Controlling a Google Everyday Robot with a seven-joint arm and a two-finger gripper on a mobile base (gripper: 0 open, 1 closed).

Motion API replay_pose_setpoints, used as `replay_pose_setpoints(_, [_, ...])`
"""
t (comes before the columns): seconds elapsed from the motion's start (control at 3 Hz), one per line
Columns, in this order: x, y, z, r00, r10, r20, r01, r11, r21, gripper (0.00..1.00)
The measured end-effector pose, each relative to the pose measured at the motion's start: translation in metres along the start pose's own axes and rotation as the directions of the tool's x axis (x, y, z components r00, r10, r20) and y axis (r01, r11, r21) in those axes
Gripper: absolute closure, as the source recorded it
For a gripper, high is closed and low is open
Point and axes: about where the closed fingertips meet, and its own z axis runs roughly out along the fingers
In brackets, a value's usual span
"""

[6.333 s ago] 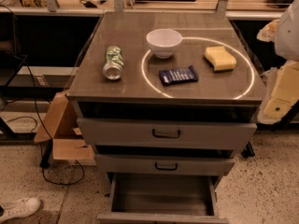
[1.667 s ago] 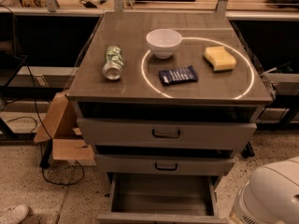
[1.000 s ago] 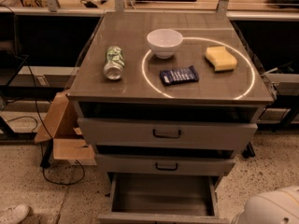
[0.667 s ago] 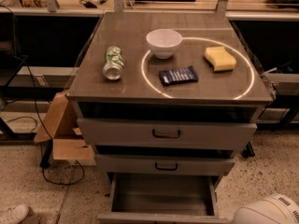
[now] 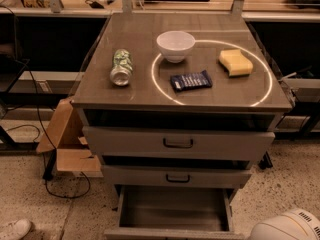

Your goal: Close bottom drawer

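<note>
The bottom drawer [image 5: 172,210] of the grey cabinet stands pulled out, its plain grey inside open to view and its flat front [image 5: 170,232] at the lower edge of the camera view. Above it are the middle drawer [image 5: 210,177] and the top drawer [image 5: 130,141], both with dark loop handles and both pushed in. My gripper is out of view. Only a white rounded part of my arm [image 5: 287,226] shows in the bottom right corner, to the right of the open drawer.
On the cabinet top [image 5: 140,91] lie a green can [image 5: 120,67] on its side, a white bowl [image 5: 175,45], a dark blue packet [image 5: 191,80] and a yellow sponge [image 5: 235,62]. A cardboard box [image 5: 65,139] and a cable lie on the floor at left.
The white arm part has sunk lower into the bottom right corner. The bottom drawer is still open as before.
</note>
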Motion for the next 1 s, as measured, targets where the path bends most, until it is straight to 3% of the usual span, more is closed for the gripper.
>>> replay_pose_setpoints(0.33, [0.009,0.008,0.022,0.998,0.046,-0.032,-0.047,0.9983,-0.036,1.0])
replay_pose_setpoints(0.67, [0.019,0.019,0.075,0.989,0.126,-0.072,-0.132,0.9861,-0.1,1.0])
replay_pose_setpoints(1.0, [0.001,0.031,0.129,0.983,0.142,-0.114,-0.158,0.9767,-0.145,1.0])
